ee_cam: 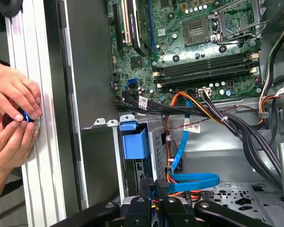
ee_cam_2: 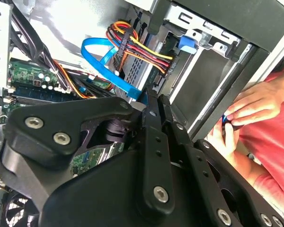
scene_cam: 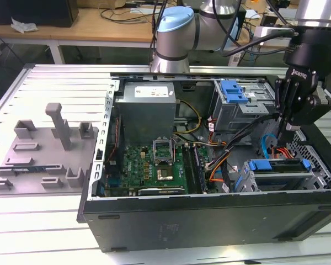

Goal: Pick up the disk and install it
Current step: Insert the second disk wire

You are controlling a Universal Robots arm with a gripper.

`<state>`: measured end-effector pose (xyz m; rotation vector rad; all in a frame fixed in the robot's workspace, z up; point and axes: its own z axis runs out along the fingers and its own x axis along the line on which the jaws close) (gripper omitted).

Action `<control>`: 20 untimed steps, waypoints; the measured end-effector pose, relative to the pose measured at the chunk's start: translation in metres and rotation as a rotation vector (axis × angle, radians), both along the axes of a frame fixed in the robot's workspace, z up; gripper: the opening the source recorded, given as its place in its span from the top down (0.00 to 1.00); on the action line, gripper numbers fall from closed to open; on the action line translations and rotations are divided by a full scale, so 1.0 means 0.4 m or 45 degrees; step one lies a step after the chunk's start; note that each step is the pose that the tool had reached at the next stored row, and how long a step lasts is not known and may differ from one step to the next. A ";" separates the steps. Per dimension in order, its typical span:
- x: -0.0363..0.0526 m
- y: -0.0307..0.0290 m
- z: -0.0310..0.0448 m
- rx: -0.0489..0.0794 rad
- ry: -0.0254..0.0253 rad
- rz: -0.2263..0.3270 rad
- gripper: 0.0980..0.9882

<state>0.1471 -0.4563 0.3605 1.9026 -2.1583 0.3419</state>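
The disk [scene_cam: 278,175] sits inside the open computer case [scene_cam: 209,221], in the drive bay at the front corner on the exterior view's right. It lies flat, its long axis running along the case's front wall, with the blue carrier frame visible along its upper edge. In the first wrist view the disk's blue tab [ee_cam: 135,142] stands at the bay's mouth.

The hand [scene_cam: 287,130] hangs straight down just above the disk, fingers nearly closed and gripping something thin, beside a blue cable [ee_cam_2: 109,61]. The arm [scene_cam: 176,33] reaches over the case from behind.

A person's hands [ee_cam: 14,118] hold a small blue object at the surface [scene_cam: 44,226] edge, outside the case wall.
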 end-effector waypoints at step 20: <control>-0.008 -0.122 0.000 0.269 -0.0477 0.012 0.93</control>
